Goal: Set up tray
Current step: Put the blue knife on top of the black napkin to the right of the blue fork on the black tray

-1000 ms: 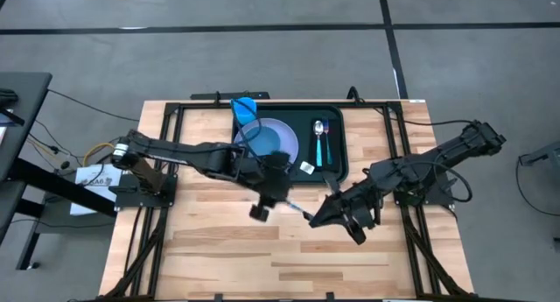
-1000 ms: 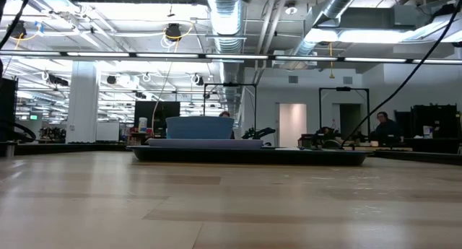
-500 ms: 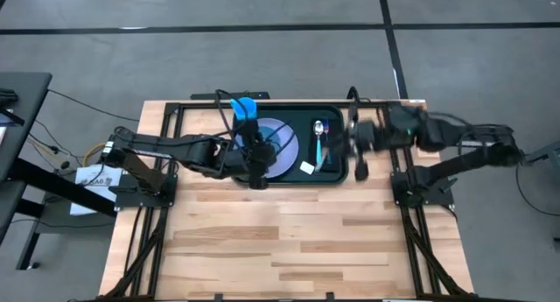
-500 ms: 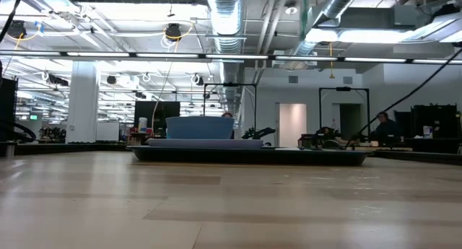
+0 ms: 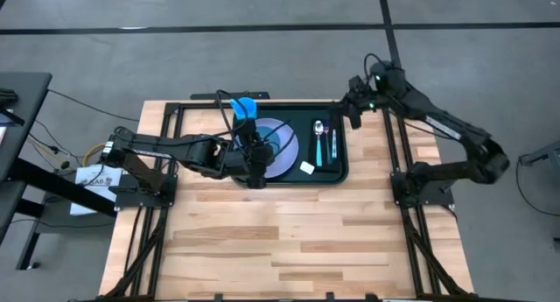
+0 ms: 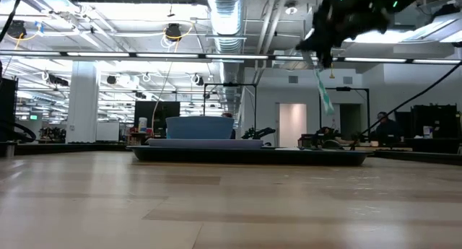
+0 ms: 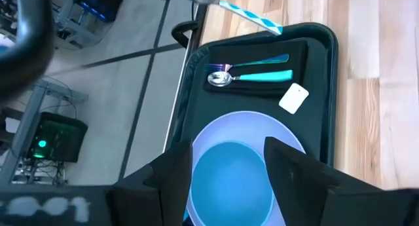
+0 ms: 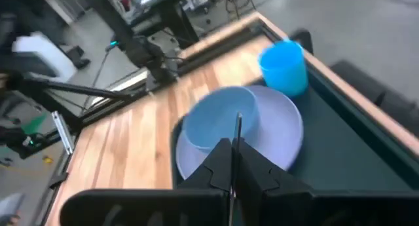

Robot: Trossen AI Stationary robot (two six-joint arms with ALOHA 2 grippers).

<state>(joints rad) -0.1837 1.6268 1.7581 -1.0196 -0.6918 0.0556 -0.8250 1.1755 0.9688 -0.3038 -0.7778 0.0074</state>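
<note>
The large dark green-black rectangular plastic tray (image 5: 343,162) lies at the far middle of the light wooden slatted table (image 5: 280,241). On it, a pale lavender round plate (image 5: 291,150) carries a blue round bowl (image 7: 230,181); a bright blue plastic cup (image 5: 246,108) stands at the tray's far left corner. Toward the tray's right, a flat black rectangular napkin (image 7: 298,57) bears a teal-handled metal spoon (image 5: 320,140) and a second teal-handled utensil (image 7: 262,59), with a small white tag (image 5: 307,168) near it. The left end effector (image 5: 255,166), fingers spread apart, hovers over the bowl. The right end effector (image 5: 357,109), raised beyond the tray's far right corner, is clamped on a metal knife with a teal-and-white patterned handle.
</note>
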